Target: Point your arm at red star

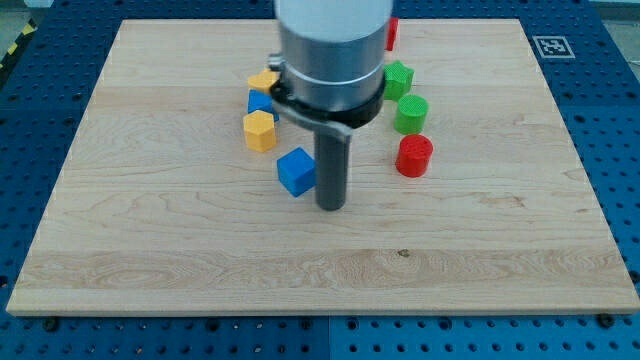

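My tip [330, 205] bare rod, nothing held; blue cube [296, 171] just beside at view's left, red cylinder [414, 156] rightward, red block [392, 33] topward behind arm, shape unclear

Bright, even overhead light; soft short shadows on the desk [150, 230]; sharp focus, no glare, slight edge distortion.

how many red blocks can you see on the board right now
2. A red cylinder sits at the view's right of my tip, just below the green blocks. Another red block peeks out at the view's top, mostly hidden behind the arm, shape unclear. More could be hidden there.
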